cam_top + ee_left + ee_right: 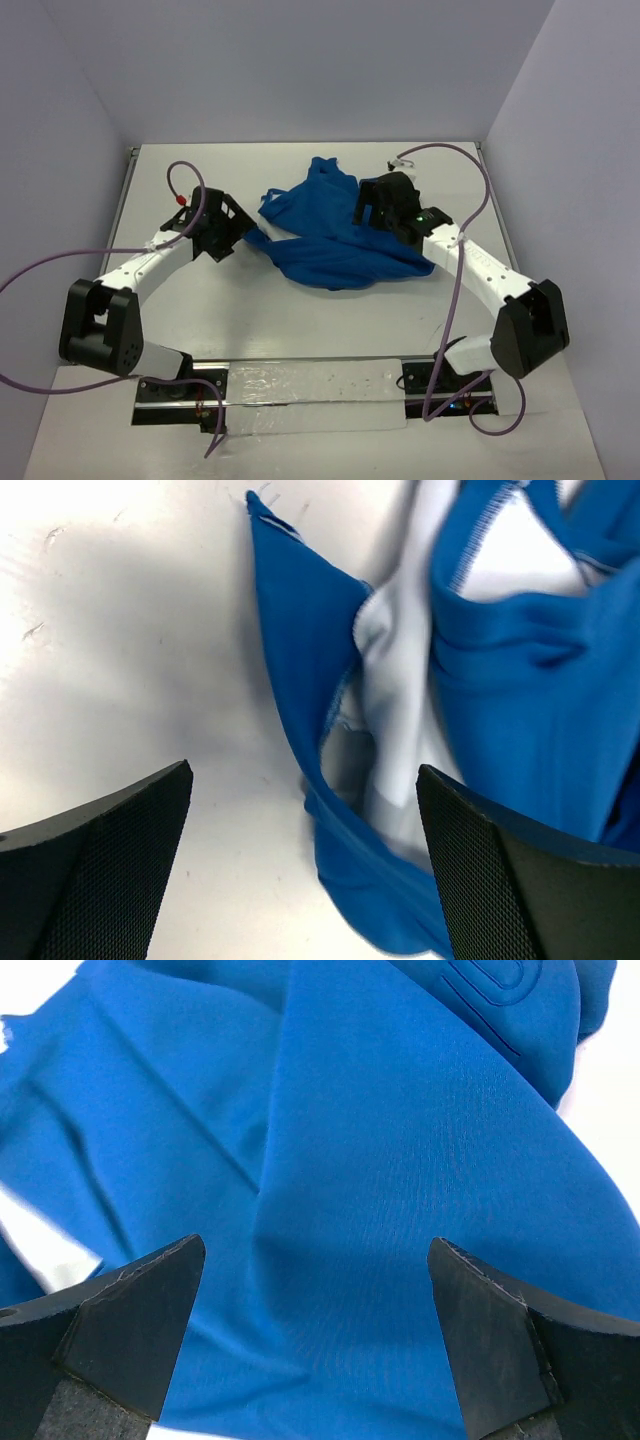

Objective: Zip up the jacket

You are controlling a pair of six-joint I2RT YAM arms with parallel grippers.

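Dark, cross-hatched fingers (100, 870) of the left gripper (303, 780) stand wide apart and hold nothing. They are poised over the left-hand edge of the jacket (520, 710), where a blue hem folds back to show pale lining (395, 670) against the white table (130, 630). The right gripper (316, 1250) is likewise spread and empty above smooth blue cloth. From above, the jacket lies crumpled mid-table between the two arms, and no zipper can be made out. The step in hand looks like spreading the garment to find its front edges. It should go best if each gripper pinches a single layer at a hem, not a bunched fold, then draws outward gently so the opening lies flat and faces up.
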